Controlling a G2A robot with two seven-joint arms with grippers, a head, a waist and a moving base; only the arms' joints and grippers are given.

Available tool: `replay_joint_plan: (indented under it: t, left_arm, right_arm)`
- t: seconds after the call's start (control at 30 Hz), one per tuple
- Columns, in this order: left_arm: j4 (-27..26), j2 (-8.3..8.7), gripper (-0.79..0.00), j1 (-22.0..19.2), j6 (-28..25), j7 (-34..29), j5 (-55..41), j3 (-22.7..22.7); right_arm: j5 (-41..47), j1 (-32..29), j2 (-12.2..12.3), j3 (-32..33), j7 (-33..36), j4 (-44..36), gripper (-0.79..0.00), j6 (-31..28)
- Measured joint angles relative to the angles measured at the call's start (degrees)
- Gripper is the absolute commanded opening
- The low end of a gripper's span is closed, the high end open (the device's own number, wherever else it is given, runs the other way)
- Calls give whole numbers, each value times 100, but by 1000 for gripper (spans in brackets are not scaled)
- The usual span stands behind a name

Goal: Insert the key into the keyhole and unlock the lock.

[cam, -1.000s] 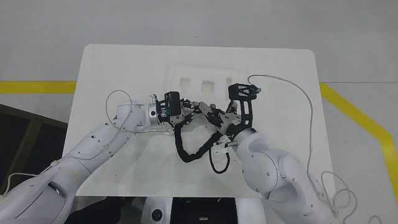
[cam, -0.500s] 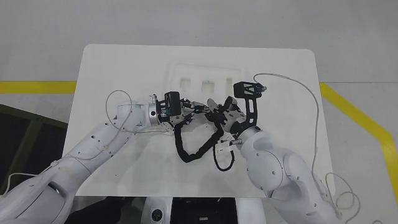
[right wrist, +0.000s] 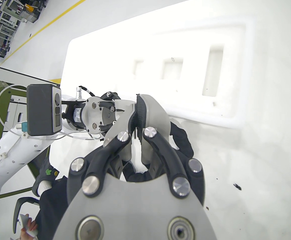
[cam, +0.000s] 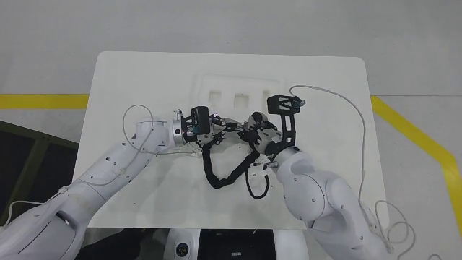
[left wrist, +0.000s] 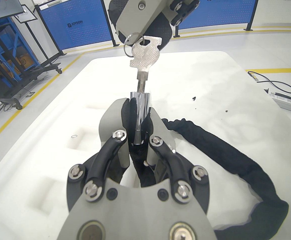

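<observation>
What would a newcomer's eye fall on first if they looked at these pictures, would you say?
Most striking is the silver key, its head free in front of the right gripper's shut fingers, its blade set in the end of the chrome lock that the left gripper clamps over the table. Next, the lock's black sleeved chain loops from it across the table's near side.

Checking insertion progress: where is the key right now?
In the left wrist view the key is held by the lock, not by the right gripper, its blade tip in the end of the chrome lock cylinder held in the left gripper.
</observation>
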Motion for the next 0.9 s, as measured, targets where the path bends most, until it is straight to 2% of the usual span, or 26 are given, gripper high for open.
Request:
replay_joint_plan:
  t: [0.3,0.33,0.37,0.4,0.43,0.47,0.57,0.7,0.9]
  left_arm:
    - [0,0,-785,0,0,0,0,0]
    - [0,0,-785,0,0,0,0,0]
    - [0,0,-785,0,0,0,0,0]
    - [0,0,-785,0,0,0,0,0]
    - [0,0,-785,0,0,0,0,0]
    - [0,0,-785,0,0,0,0,0]
    - [0,0,-785,0,0,0,0,0]
    - [-125,4,-785,94,16,-238,-96,-76]
    - [-259,64,-785,143,-664,-801,-462,-328]
  right_arm:
    - [-99,59,-68,-62,6,119,-785,10]
    - [-96,62,-74,-52,-8,121,-474,9]
    - [-81,62,-80,-34,-32,120,-413,3]
    - [-50,52,-87,2,-63,113,-179,-5]
    - [-31,40,-90,35,-85,101,-46,-18]
    - [-17,23,-91,74,-109,84,0,-39]
    - [52,-75,-83,244,-223,-11,0,-213]
    - [396,-285,-48,605,-335,-98,0,-787]
    - [986,-555,41,1225,-288,50,0,-2097]
